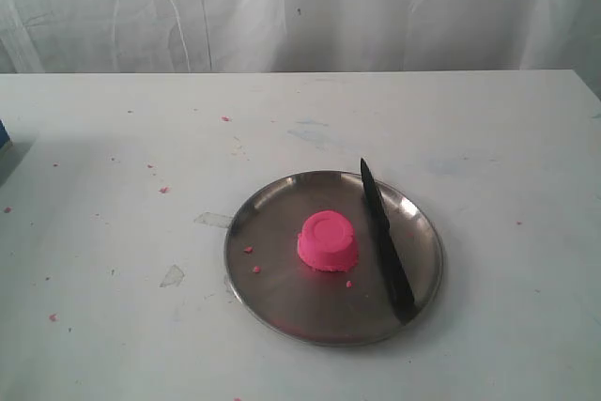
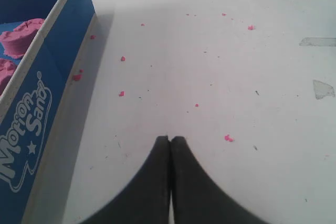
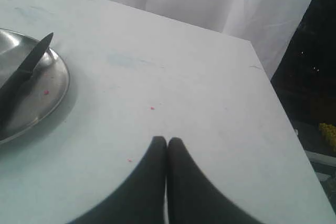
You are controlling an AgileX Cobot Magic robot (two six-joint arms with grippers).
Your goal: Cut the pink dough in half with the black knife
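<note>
Nearest in the exterior view is the round steel plate (image 1: 282, 312), resting on the white table (image 1: 113, 185). The black knife (image 1: 385, 239) lies across the plate just beside the pink dough (image 1: 328, 241), on the dough's right, handle toward the near rim and pointed tip reaching the far rim. The dough, a small flat-topped dome, sits whole near the plate's middle, apart from the blade. A few pink crumbs (image 1: 252, 259) lie on the plate to the dough's left, and more dot the table beyond the plate's left rim. Behind the table hangs a white curtain (image 1: 300, 7).

Neither arm shows in the exterior view. In the left wrist view the left gripper (image 2: 170, 138) has its fingers pressed together with nothing between them, above bare table beside a blue Motion Sand box (image 2: 37, 103) holding pink sand. The right gripper (image 3: 167, 139) is likewise pressed together and empty, well apart from the plate, whose rim and the knife's tip show in its view.
</note>
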